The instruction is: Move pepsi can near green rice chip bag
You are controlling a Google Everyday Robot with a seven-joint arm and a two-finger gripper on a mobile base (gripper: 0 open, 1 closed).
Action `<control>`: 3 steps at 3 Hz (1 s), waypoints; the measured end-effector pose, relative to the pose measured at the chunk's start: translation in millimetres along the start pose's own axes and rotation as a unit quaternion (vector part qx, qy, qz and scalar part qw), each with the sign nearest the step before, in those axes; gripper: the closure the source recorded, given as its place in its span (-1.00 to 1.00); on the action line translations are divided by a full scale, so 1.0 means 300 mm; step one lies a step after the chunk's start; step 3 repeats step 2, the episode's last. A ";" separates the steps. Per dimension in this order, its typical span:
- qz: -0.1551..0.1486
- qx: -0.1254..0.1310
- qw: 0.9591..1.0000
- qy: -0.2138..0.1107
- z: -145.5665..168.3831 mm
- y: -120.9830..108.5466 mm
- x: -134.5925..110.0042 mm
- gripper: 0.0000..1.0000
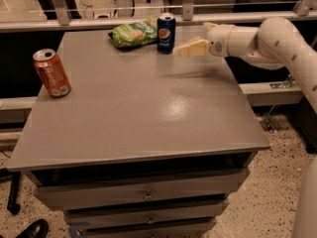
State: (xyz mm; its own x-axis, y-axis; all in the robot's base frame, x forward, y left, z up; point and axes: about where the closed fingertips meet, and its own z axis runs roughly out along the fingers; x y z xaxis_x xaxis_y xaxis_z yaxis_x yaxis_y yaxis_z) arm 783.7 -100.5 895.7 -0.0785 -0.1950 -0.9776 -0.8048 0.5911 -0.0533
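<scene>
The dark blue pepsi can (166, 32) stands upright near the far edge of the bench (148, 113), seemingly touching the right end of the light green rice chip bag (132, 33), which lies flat. The gripper (182, 49) hangs just right of the can.

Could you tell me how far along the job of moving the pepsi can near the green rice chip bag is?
Looks done: the pepsi can stands upright at the table's far edge, right beside the green rice chip bag. In hand: nothing visibly; the pincer hangs just to the right of the can in the view, apart from it. Left: probably only drawing the arm clear.
</scene>
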 end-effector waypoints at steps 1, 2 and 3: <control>0.017 0.008 0.998 -0.063 -0.169 0.044 0.015 -1.00; 0.014 0.016 0.996 -0.089 -0.252 0.047 -0.027 -1.00; 0.014 0.016 0.996 -0.089 -0.252 0.047 -0.027 -1.00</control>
